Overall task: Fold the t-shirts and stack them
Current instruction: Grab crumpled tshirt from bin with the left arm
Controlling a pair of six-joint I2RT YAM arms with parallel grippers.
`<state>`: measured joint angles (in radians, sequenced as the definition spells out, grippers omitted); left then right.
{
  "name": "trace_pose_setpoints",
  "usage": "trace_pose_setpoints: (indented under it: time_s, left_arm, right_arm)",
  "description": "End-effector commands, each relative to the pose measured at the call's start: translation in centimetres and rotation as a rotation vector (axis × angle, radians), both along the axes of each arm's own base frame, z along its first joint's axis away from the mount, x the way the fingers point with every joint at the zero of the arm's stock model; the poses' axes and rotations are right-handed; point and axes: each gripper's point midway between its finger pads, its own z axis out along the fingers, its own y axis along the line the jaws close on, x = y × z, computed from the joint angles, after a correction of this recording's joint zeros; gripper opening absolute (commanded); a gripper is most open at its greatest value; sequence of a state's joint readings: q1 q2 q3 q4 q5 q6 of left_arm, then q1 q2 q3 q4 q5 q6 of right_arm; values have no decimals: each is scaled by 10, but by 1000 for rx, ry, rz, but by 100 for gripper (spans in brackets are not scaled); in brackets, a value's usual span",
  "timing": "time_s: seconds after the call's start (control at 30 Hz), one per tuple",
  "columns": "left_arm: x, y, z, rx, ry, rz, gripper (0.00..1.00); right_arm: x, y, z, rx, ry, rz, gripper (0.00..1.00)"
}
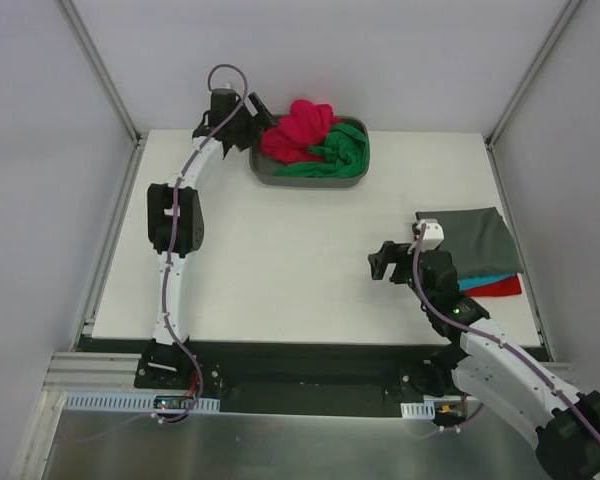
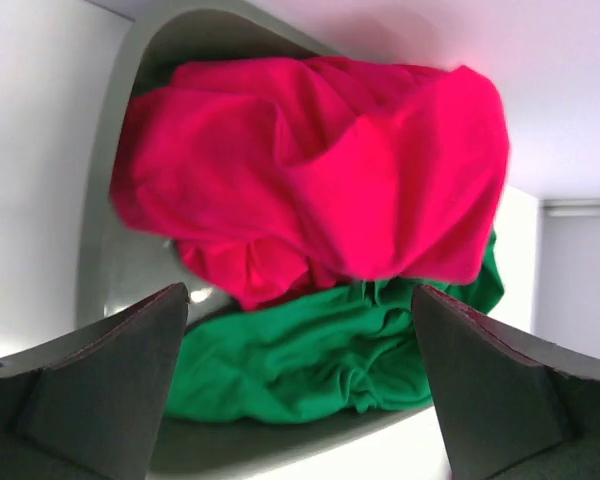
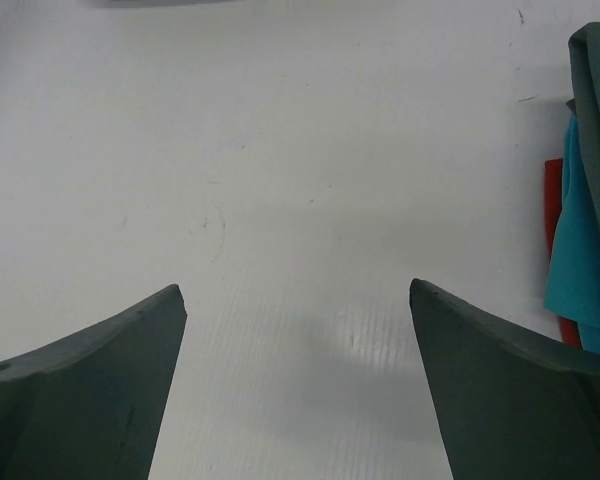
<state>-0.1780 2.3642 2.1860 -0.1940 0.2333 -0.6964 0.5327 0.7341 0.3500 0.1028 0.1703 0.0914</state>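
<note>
the left claw (image 2: 300, 300) hangs wide open and empty at the left end of the tub (image 1: 305, 181), facing the crumpled pink shirt (image 1: 298, 128) lying on the green shirt (image 1: 338, 156) inside. the right claw (image 3: 295, 295) (also spread wide, holding nothing) hovers over the table (image 1: 280, 260), just left of the stack: grey shirt (image 1: 470, 238) on teal shirt (image 1: 483, 281) on red shirt (image 1: 502, 289).
</note>
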Motion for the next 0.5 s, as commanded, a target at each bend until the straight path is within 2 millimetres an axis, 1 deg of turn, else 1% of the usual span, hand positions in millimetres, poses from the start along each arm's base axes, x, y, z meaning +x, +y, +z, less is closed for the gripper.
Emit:
trace_pose_setpoints:
  time_s: [0.0,0.07,0.17,0.3,0.33,0.37,0.47]
  left_arm:
    - [33,-21,21,-365,-105,-97,91]
    - [44,-20,17,-451,-138,-70,90]
    - [52,-25,10,-488,-154,-60,87]
    - [55,-34,11,-454,-182,-72,82]
    - [56,-36,7,-433,-179,-71,81]
    - [57,-37,8,-411,-187,-65,80]
    - [57,-42,-4,-366,-163,-41,77]
  right_arm:
    - [10,1,21,15,-122,5,96]
    - [10,0,20,7,-124,2,96]
    - [9,-4,18,-6,-120,-14,96]
    - [9,-10,14,-22,-109,-40,96]
    - [9,-11,12,-25,-104,-50,96]
    - [9,-12,12,-31,-102,-55,96]
    - [10,-15,12,-38,-98,-66,96]
